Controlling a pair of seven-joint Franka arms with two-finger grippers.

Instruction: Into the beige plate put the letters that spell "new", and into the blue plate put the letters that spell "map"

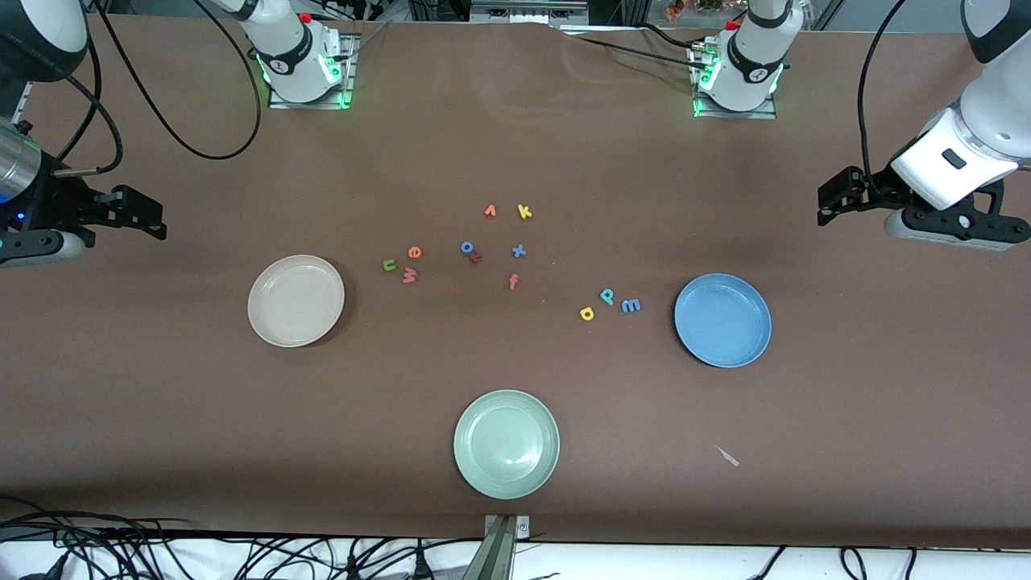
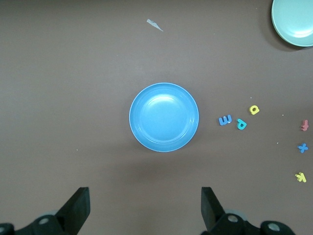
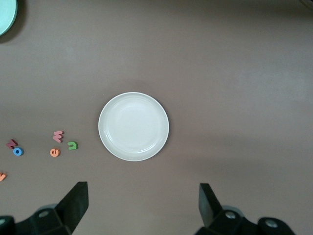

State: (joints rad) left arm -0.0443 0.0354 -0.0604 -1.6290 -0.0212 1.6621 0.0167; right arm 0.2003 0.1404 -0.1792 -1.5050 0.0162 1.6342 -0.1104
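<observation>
Olive n [image 1: 389, 265], orange e [image 1: 414, 252] and salmon w [image 1: 409, 276] lie clustered beside the empty beige plate [image 1: 266, 322], while blue m [image 1: 631, 305], yellow a [image 1: 586, 313] and teal p [image 1: 607, 296] lie beside the empty blue plate [image 1: 694, 338].

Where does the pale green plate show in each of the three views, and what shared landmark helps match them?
Front view: pale green plate lies nearest the camera, midway between the arms' ends.
Left wrist view: only part of it shows, cut by a corner.
Right wrist view: a sliver at a corner.
Shared landmark: the loose foam letters, seen in all three views.
</observation>
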